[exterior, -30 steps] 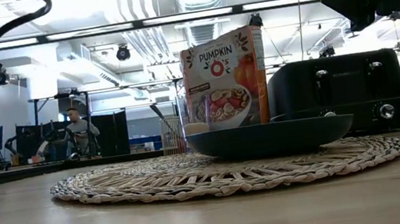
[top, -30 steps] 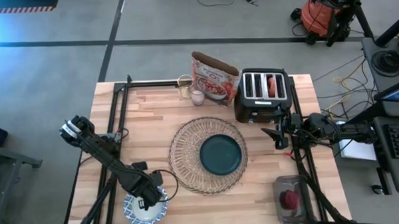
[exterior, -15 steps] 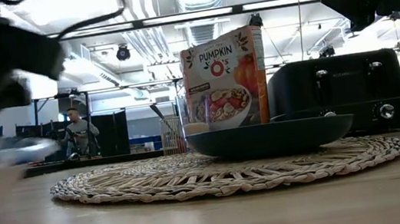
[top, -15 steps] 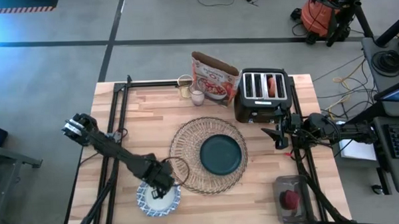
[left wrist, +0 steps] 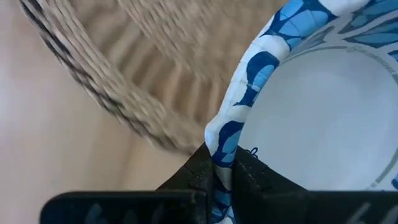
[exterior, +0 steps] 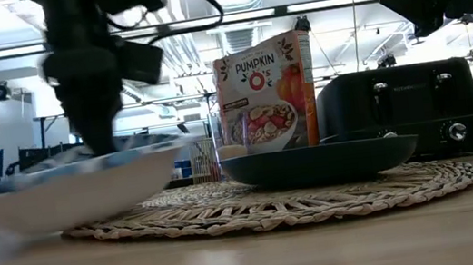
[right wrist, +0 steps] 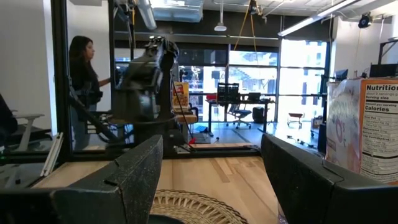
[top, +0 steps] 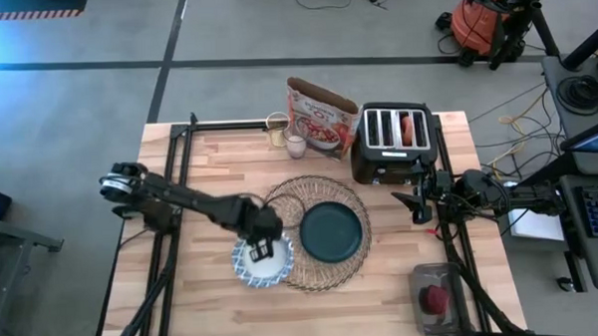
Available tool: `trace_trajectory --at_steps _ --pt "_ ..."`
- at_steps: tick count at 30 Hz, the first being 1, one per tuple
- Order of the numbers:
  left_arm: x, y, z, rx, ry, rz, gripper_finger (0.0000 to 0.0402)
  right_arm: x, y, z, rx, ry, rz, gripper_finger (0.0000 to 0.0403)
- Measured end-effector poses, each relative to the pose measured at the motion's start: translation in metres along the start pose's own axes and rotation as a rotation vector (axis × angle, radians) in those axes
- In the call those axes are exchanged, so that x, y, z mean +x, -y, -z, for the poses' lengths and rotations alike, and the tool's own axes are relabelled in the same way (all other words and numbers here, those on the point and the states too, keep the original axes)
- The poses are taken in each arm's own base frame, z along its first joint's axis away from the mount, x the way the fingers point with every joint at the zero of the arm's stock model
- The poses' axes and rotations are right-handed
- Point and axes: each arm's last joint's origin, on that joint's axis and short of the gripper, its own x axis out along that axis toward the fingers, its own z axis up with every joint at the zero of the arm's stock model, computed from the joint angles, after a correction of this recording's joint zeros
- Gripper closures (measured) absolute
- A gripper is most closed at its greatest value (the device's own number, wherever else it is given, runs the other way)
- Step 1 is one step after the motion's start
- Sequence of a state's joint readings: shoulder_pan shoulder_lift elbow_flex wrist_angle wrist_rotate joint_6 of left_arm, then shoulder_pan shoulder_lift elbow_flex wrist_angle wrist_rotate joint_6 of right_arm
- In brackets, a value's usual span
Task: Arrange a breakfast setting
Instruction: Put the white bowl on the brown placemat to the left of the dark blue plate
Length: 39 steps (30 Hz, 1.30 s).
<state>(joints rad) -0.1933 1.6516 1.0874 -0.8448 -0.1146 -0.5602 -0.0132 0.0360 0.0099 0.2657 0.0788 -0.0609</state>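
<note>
My left gripper (top: 263,251) is shut on the blue-and-white patterned bowl (top: 262,261), which is over the left edge of the round woven placemat (top: 310,200). The bowl also shows in the low view (exterior: 70,186). The dark teal plate (top: 331,232) lies on the placemat's right part. My right gripper (right wrist: 211,180) is open and empty at the table's right edge, beside the toaster. The small clear glass (top: 296,145) stands at the back. A browned bagel (top: 409,129) sticks out of a toaster slot. The red fruit (top: 435,299) lies in a clear tub at the near right. The spoon is out of view. My left gripper pinches the bowl's rim (left wrist: 219,144), one finger inside the bowl and one outside. The fingers come from above, pointing down. The bowl stays open side up, about level; whether its base touches the placemat I cannot tell.
The black four-slot toaster (top: 393,145) and the red-and-white cereal box (top: 320,117) stand along the far edge, with a small jar (top: 276,129) beside the glass. A person shows in the room beyond the table (right wrist: 84,81).
My left gripper has carried the bowl from the table's near left corner toward the right and far side, up to the placemat's left edge. The bowl has stayed open side up in the hold.
</note>
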Motion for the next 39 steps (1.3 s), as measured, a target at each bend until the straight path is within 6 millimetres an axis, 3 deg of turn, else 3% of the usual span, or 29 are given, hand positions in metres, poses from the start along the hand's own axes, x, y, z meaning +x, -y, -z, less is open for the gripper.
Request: trace_trajectory --at_steps 6,13,28,39 --pt "0.004 -0.029 -0.023 -0.010 0.061 -0.003 0.0386 0.000 0.000 0.000 -0.001 0.000 0.000 0.0142" --pt "0.006 -0.055 -0.035 -0.062 0.075 -0.019 0.0386 0.000 0.000 0.000 0.000 0.000 0.000 0.0142" --pt "0.006 -0.058 -0.028 -0.132 0.000 -0.022 0.0381 0.000 0.000 0.000 -0.001 0.000 0.000 0.0142" --pt "0.007 -0.057 -0.027 -0.138 -0.021 0.002 0.0307 0.000 0.000 0.000 0.000 0.000 0.000 0.0142"
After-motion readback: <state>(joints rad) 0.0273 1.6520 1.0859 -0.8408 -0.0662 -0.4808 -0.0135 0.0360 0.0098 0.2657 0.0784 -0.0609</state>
